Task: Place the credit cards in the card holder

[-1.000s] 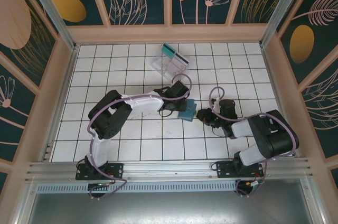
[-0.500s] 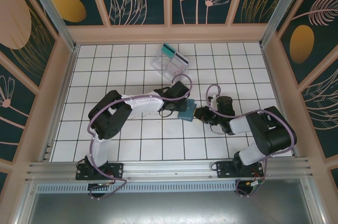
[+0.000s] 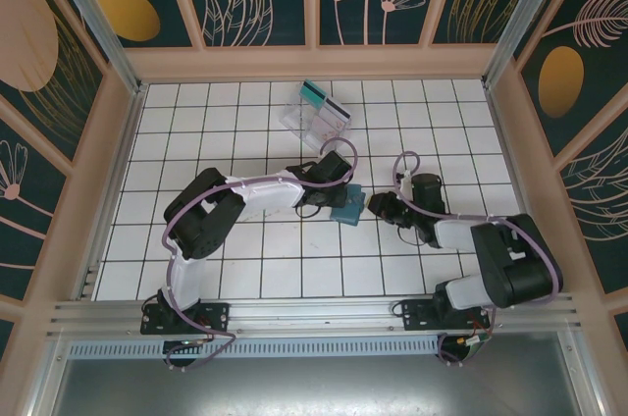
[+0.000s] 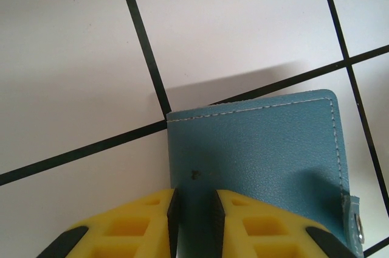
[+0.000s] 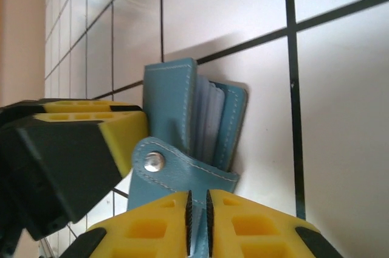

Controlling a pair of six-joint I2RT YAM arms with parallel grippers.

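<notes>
The right arm (image 3: 496,259) has moved. Its bend now sits closer to the near edge, and its wrist has swung a little farther out. The holder (image 3: 348,207) has stayed in its spot.

The right jaws are almost closed. They are empty, just off the holder's strap (image 5: 182,176), the one with the shiny snap (image 5: 154,161). The holder is open only a crack, and blue-grey pockets peek out between the two covers.

The left arm (image 3: 255,190) reaches in from the other side. The left jaws are narrow too, and they squeeze one cover of the holder (image 4: 261,148). That grip most likely keeps the holder from sliding. So the holder sits in the middle of the white tiled surface (image 3: 196,122), held from the left side only.

Far back is a clear tray (image 3: 312,120), well apart from the holder. The teal card (image 3: 316,94) and the whitish card (image 3: 338,108) rest at its far end, side by side. Nothing touches them. They seem to wait there because the holder must be open before a card can go in.
</notes>
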